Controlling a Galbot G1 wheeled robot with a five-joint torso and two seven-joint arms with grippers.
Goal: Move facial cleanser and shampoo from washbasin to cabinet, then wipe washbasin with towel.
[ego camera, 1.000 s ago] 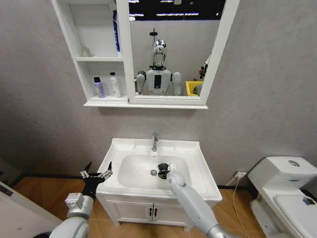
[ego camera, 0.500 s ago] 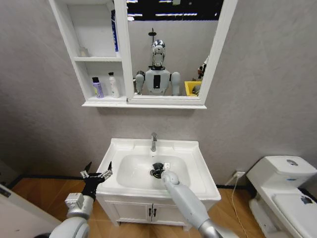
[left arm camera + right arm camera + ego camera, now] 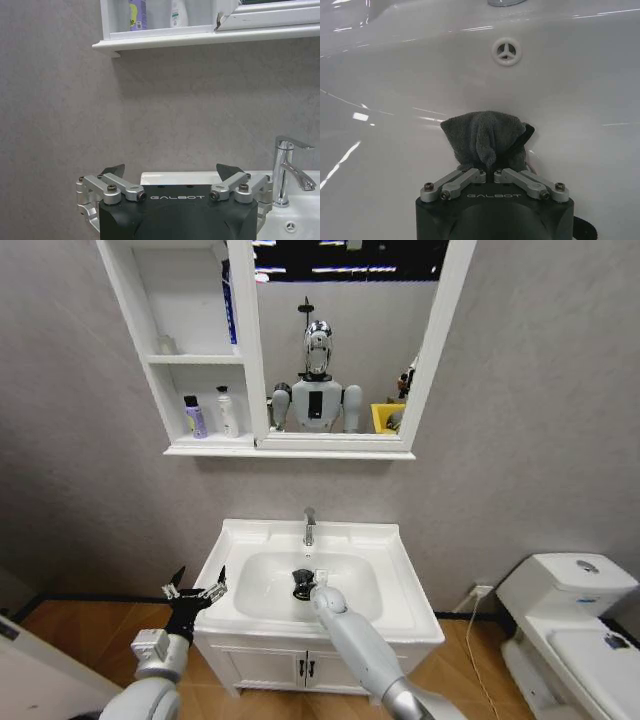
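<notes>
Right wrist view: right gripper (image 3: 491, 172) is pinching the towel (image 3: 485, 137) against the washbasin (image 3: 395, 125) bowl; a loose fold could be slipping free while wiping; left gripper (image 3: 170, 182) is idling wide open

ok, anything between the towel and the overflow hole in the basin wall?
No, bare white basin. In the right wrist view the right claw grips the towel, and nothing lies between it and the overflow hole.

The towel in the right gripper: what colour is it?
Dark grey, plain and unpatterned. The towel shows best in the right wrist view, pinched in the right gripper.
</notes>
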